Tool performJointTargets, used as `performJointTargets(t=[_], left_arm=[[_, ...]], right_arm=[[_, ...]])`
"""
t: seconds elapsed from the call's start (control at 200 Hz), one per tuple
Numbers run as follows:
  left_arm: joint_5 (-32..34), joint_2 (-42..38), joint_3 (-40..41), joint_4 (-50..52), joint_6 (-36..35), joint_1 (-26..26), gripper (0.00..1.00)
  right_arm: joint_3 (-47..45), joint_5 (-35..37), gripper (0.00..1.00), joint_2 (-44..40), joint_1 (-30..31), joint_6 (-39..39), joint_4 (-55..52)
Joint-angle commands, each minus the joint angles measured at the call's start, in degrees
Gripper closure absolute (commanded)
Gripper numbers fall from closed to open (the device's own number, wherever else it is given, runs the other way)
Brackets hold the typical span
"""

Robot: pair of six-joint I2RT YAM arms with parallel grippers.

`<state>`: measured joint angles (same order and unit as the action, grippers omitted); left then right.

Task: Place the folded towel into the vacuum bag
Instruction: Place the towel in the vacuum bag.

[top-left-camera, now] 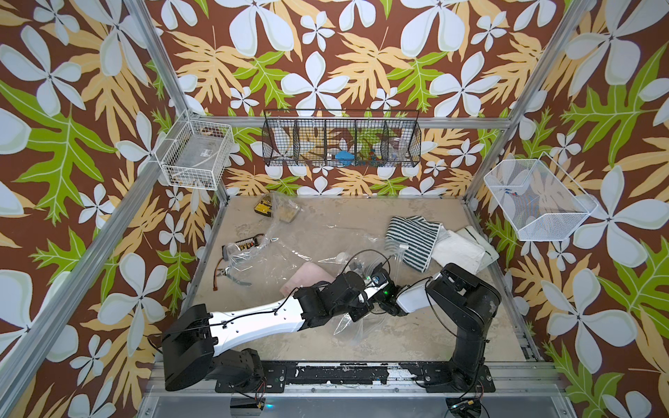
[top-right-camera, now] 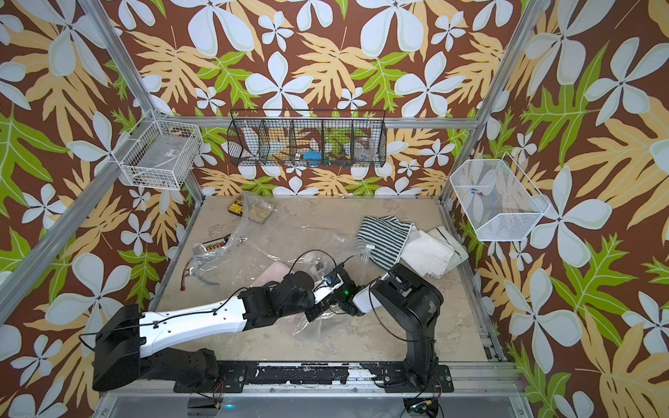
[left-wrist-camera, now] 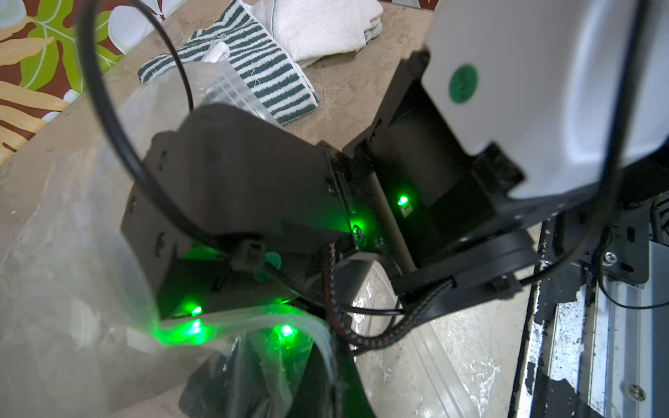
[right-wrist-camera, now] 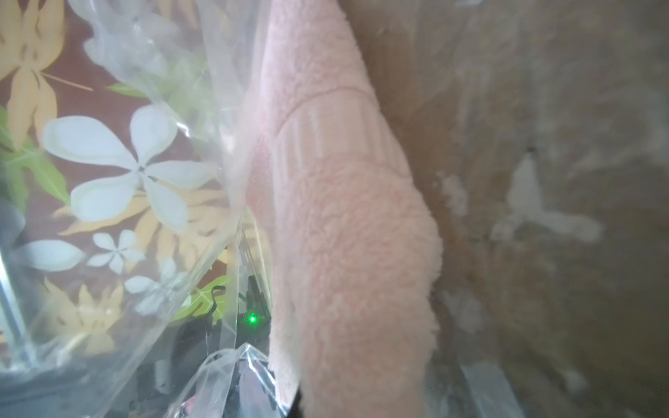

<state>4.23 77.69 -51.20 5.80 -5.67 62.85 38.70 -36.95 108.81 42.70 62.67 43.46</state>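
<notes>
The left gripper [left-wrist-camera: 268, 376] is pinched shut under a fold of the vacuum bag [left-wrist-camera: 72, 253], and the right gripper [top-left-camera: 356, 314], also closed, crosses just in front of it; what either grips cannot be told. The folded towel [right-wrist-camera: 344, 217], pink, lies straight ahead of the right gripper beside the clear plastic, with a striped towel [left-wrist-camera: 253, 72] well beyond on the table [top-left-camera: 398, 333].
</notes>
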Motion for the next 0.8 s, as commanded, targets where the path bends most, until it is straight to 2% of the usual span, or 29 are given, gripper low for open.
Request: performJointTargets(t=[0.0,0.055,0.115,0.215,0.315,0.425,0.51,0.606,0.716,0.796], left_arm=[[-0.72,-0.66,-1.43,-0.50,2.54,0.08,0.76],[2.20,-1.97,-1.86,1.51,5.22,0.08,0.59],[6.23,-3.65,-2.21,4.53,8.69,0.04,0.46],[10.61,-6.98,-2.28,9.79,15.60,-1.14,0.31],[12.67,-10.53,-2.28,14.81,22.47,-4.47,0.18],[15.26,-14.92,-2.09,20.08,30.39,-9.90,0.08],[16.19,-17.42,-0.79,24.53,37.53,-16.63,0.02],[17.48,-19.41,3.55,28.44,44.79,-24.79,0.01],[15.52,-23.34,10.21,27.91,49.85,-33.56,0.00],[11.52,-26.43,14.62,26.25,52.48,-39.71,0.00]], right_arm=[[0.24,4.50,1.00,-0.64,-0.61,-0.80,-1.70],[-0.24,5.66,1.00,-1.51,-1.27,-1.61,-3.45],[-0.76,6.09,1.00,-2.00,-2.52,-1.91,-4.52],[-1.47,5.91,1.00,-2.20,-4.24,-2.07,-4.51],[-1.31,5.75,1.00,-2.05,-4.90,-2.40,-4.88],[-1.09,5.77,1.00,-1.64,-4.98,-2.13,-4.98],[-0.85,6.10,1.00,-1.32,-4.95,-1.99,-5.11],[-0.44,6.45,1.00,-1.11,-5.20,-2.30,-6.04],[-0.30,6.97,1.00,-1.06,-5.74,-2.38,-7.08],[-0.30,7.30,1.00,-1.13,-6.37,-2.48,-7.89]])
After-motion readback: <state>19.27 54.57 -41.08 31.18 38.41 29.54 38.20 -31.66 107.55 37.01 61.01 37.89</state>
